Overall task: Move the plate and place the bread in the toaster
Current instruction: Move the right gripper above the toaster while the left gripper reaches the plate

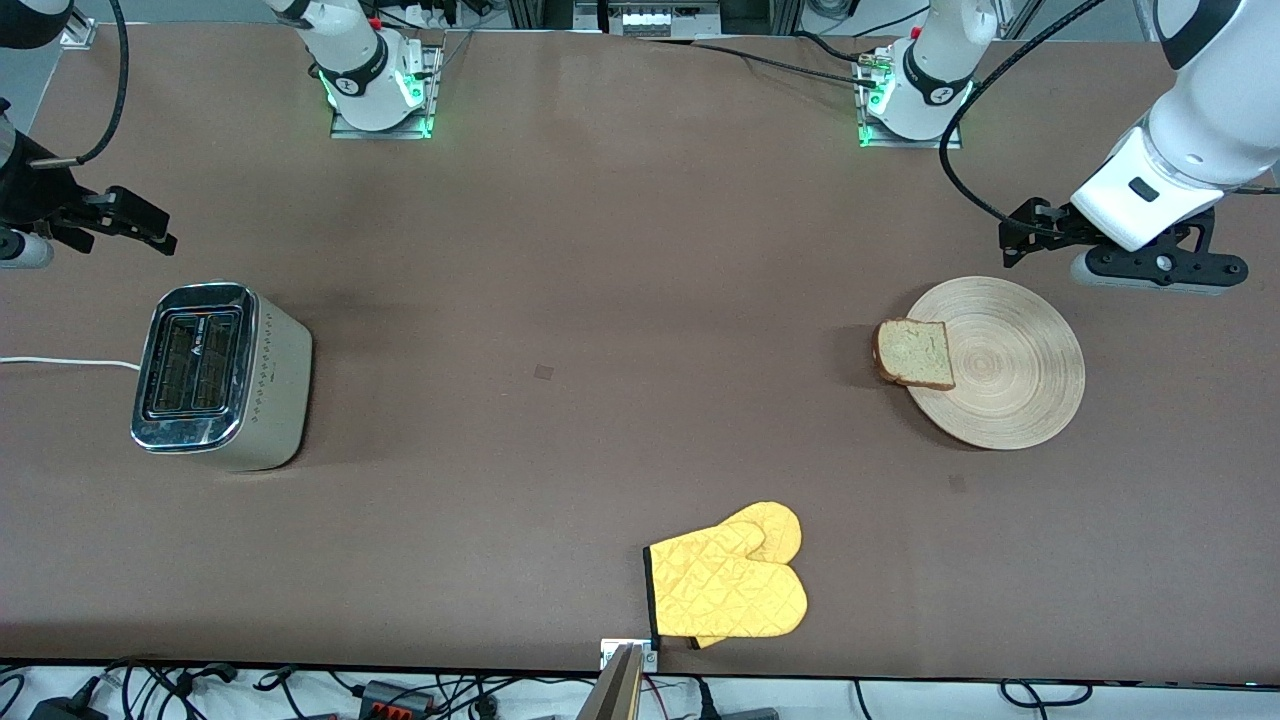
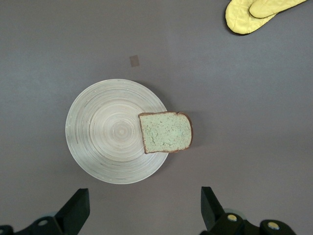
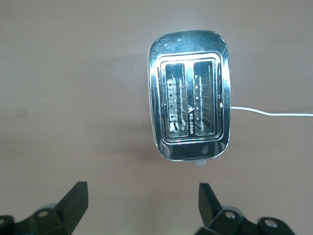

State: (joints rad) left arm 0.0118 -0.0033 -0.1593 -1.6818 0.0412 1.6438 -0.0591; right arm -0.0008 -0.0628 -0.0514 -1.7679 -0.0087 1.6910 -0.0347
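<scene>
The pale wood plate [image 1: 1015, 370] lies toward the left arm's end of the table. The bread [image 1: 915, 353] lies flat, partly on the plate's rim, and overhangs toward the right arm's end. My left gripper [image 1: 1160, 272] hovers open and empty beside the plate. Its view shows the plate [image 2: 105, 132], the bread [image 2: 166, 132] and the open gripper [image 2: 144, 205]. The silver toaster [image 1: 220, 375] stands toward the right arm's end, both slots empty. My right gripper [image 1: 22, 252] hovers open and empty beside the toaster [image 3: 188, 115], as its own view [image 3: 142, 198] shows.
A pair of yellow oven mitts [image 1: 730, 585] lies near the table edge closest to the front camera, also showing in the left wrist view [image 2: 259, 12]. The toaster's white cord [image 1: 60, 362] runs off toward the right arm's end of the table.
</scene>
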